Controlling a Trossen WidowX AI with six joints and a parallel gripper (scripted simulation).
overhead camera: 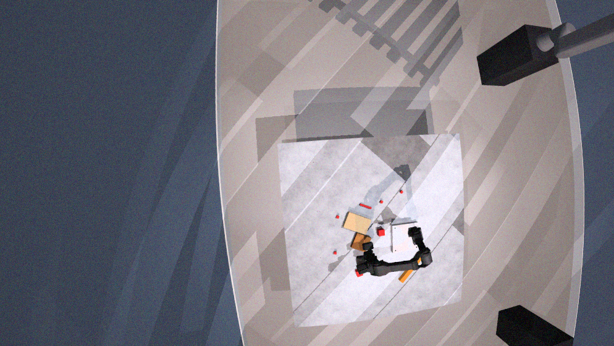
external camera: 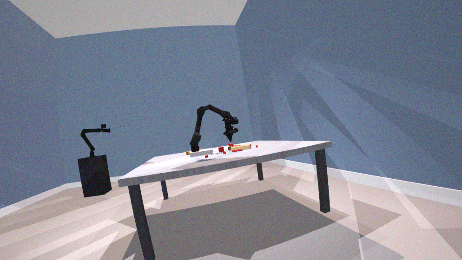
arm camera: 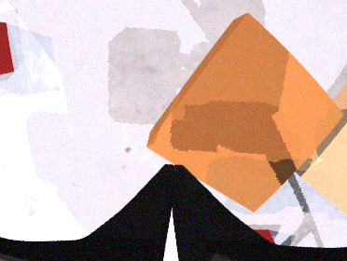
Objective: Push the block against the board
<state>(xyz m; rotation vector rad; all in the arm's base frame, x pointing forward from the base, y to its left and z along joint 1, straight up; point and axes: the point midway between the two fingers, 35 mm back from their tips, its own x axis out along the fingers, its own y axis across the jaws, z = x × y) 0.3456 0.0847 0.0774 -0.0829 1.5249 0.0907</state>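
Note:
The square block (overhead camera: 358,241) (arm camera: 224,70) is orange-brown and lies flat. The pale tan board (overhead camera: 357,222) (external camera: 240,147) (arm camera: 332,169) lies beside it. In the wrist view a narrow dark strip runs between one side of the block and the board; whether they touch along it is unclear. The block's near corner sticks out past the board's corner, so those edges are not even there. My gripper (external camera: 230,140) (arm camera: 173,172) is shut and empty. Its tips are above the table, by the block's near left edge in the wrist view. The arm hides part of the block in the top view.
A red cube (overhead camera: 380,232) (external camera: 221,149) stands between the block and a white box (overhead camera: 401,238) (external camera: 201,152) near the arm's base. A red strip (overhead camera: 365,206) (external camera: 236,150) lies beyond the board. An orange bar (overhead camera: 404,275) lies beside the arm. Several small red cubes are scattered around.

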